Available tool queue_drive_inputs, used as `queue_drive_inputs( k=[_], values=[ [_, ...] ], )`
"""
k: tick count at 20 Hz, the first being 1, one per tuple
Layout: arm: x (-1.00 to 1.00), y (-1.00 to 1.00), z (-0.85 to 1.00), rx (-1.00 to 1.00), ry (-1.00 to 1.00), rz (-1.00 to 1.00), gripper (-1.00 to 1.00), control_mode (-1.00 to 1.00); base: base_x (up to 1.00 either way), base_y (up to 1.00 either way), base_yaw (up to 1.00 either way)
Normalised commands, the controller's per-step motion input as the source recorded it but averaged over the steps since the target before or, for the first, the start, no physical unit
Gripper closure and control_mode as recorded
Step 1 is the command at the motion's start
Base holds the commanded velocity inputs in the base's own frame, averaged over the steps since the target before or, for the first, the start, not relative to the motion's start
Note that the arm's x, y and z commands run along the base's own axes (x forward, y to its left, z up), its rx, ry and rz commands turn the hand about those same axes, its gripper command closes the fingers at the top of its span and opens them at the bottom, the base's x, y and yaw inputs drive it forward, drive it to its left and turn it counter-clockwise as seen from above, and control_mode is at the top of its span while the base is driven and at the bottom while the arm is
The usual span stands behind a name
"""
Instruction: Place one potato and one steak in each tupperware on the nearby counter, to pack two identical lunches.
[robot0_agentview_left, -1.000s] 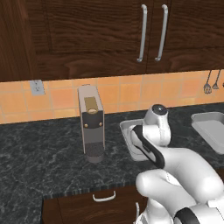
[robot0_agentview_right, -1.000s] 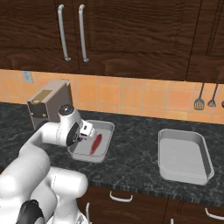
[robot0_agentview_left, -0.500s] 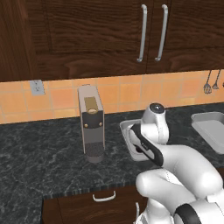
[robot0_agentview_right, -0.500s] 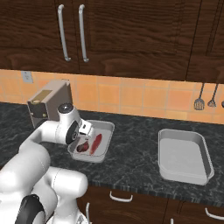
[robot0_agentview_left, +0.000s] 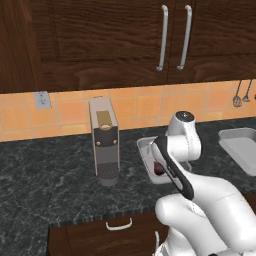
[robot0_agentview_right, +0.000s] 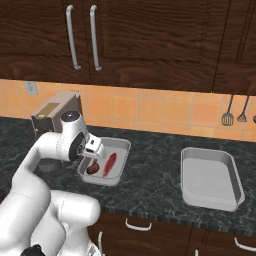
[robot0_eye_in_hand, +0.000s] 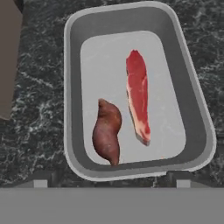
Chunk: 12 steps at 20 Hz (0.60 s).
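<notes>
1. Tool (robot0_agentview_right: 95, 159) poised directly above the near end of the left tupperware (robot0_eye_in_hand: 199, 131), facing down into it; tips spread wide apart at the two lower corners of the hand view, pinching nothing.
2. Left tupperware (robot0_agentview_right: 123, 146) flat on the dark speckled surface (robot0_agentview_right: 155, 175), just beside the coffee machine (robot0_agentview_left: 104, 142), partly hidden by the arm in the left base view.
3. Inside it, side by side and lengthwise: brown potato (robot0_eye_in_hand: 107, 131) and red steak (robot0_eye_in_hand: 138, 96), lying close together without clearly touching.
4. Potato (robot0_agentview_right: 92, 169) at the end of the tray nearest the robot, right beneath the tool; steak (robot0_agentview_right: 109, 163) reaching further toward the wall.
5. Second tupperware (robot0_agentview_right: 235, 192) well apart to the right on the same surface, long side pointing toward the tiled wall, only its pale grey floor showing inside.
6. Same second tray (robot0_agentview_left: 239, 134) cut off at the right edge of the left base view.
7. Orange tile backsplash (robot0_agentview_right: 165, 112) behind, with hanging utensils (robot0_agentview_right: 228, 117) at the right and a wall outlet (robot0_agentview_left: 42, 100) at the left.
8. Dark wood upper cabinets (robot0_agentview_left: 100, 40) with long silver handles (robot0_agentview_left: 162, 37) above; drawers with curved silver pulls (robot0_agentview_left: 119, 226) below the surface edge.
</notes>
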Motion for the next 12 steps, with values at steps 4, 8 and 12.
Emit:
queue_drive_inputs(
  k=[4,8,12],
  values=[
    [-1.0,0.0,0.02,0.0,-0.02,0.0,-1.0,-1.0,0.0,0.0,0.0],
    [-0.84,0.0,0.24,0.0,-0.01,0.0,-1.0,-1.0,0.0,0.0,0.0],
    [-0.45,0.01,0.6,0.0,-0.24,0.0,-1.0,-1.0,0.0,0.0,0.0]
  ],
)
